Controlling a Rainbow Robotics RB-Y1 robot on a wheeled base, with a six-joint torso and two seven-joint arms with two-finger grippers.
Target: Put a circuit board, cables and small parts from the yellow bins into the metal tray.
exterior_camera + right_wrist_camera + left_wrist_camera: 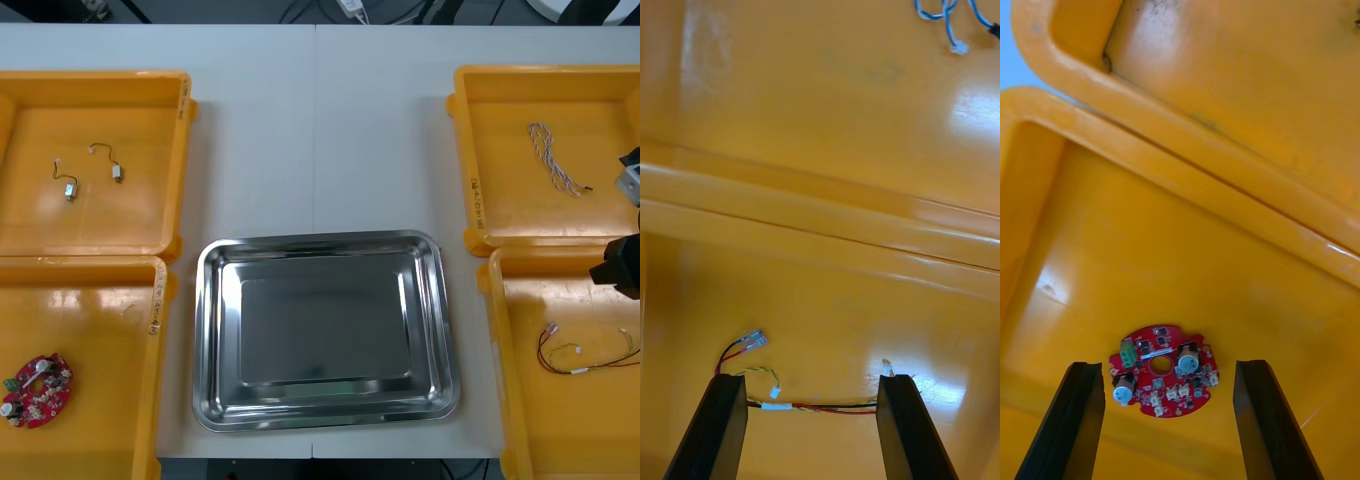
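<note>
light table [320, 130], front view: shiny metal tray [325, 330] is seen at lower centre. left gripper [1166, 366] is held spread (nothing grasped) above circuit board [36, 390] in lower-left yellow bin [100, 300]; right gripper [812, 379] likewise spread over red and yellow cable [827, 409], lower-right bin [560, 430].

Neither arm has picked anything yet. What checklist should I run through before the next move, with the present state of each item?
1. Inside of the metal tray bare and ready to receive: ok.
2. The left gripper open, fingers either side of the round red circuit board: ok.
3. The right gripper open, straddling the red and yellow cable: ok.
4. Fingertips low enough to close on their targets: not yet.
5. The small metal parts and the twisted blue and white cable lying in the far yellow bins, away from both grippers: ok.
</note>
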